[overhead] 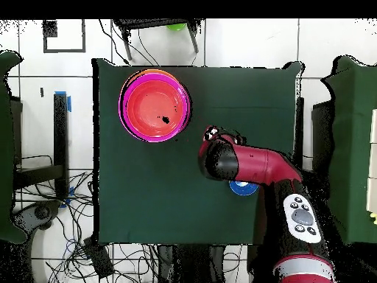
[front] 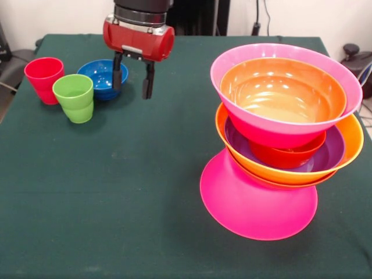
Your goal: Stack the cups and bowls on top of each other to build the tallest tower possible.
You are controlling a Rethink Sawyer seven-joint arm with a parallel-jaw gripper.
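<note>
Green cloth covers the counter (front: 116, 192). An open, empty gripper (front: 133, 77) is held short of the small blue bowl (front: 99, 74) (light, glossy, probably slippery); its thin rim is judged best pinched.

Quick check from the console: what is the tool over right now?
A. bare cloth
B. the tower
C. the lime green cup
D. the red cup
A: in the front view the open tool hangs empty over bare cloth, short of the small blue bowl, apart from the tower and both cups.
</note>
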